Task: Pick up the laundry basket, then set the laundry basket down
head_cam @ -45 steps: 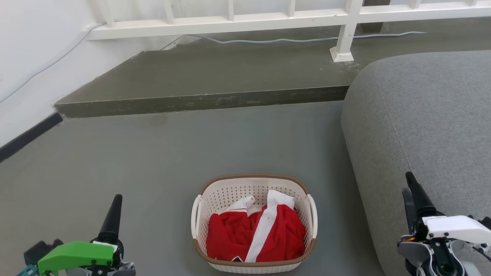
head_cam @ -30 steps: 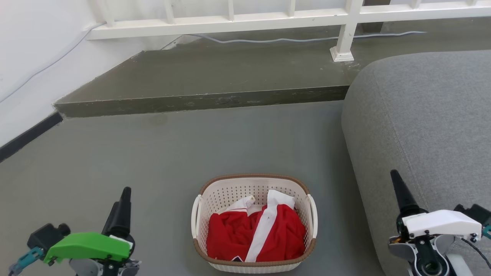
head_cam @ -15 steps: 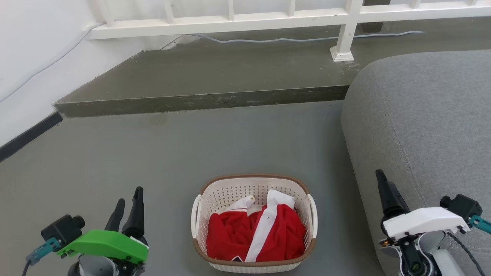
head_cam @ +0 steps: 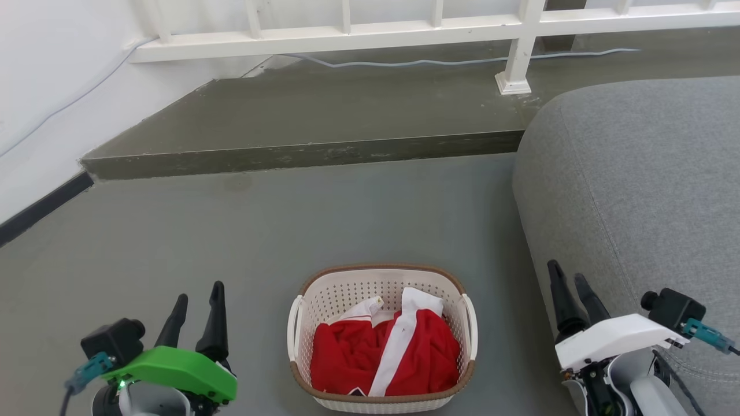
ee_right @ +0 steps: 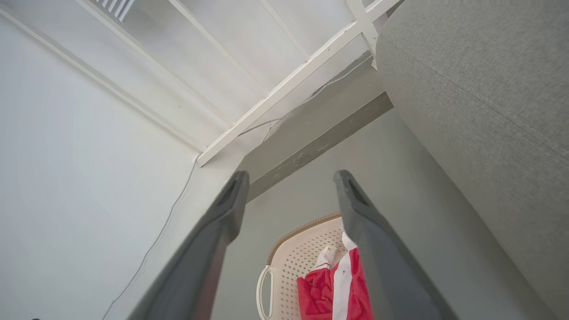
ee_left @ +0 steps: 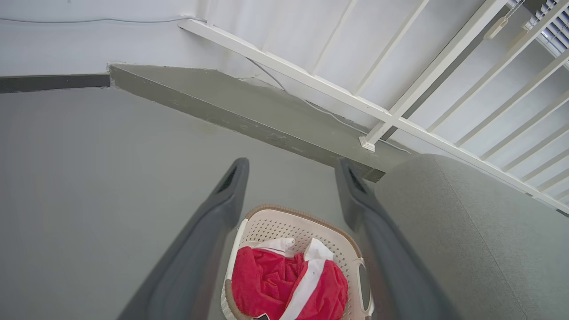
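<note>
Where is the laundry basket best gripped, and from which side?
Likely the laundry basket by its white loop handles: left gripper on the left handle, right gripper on the right handle, each from outside. The loops stand off the side walls.

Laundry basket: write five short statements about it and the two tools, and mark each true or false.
1. The laundry basket stands on the floor. True.
2. The basket is empty. False: a red and white garment lies in it.
3. The left tool grips a basket handle. False: it is open and apart from the basket, on the basket's left.
4. The right tool is open and holds nothing. True.
5. The basket rests on the grey sofa. False: it is on the floor, with the sofa to its right.
</note>
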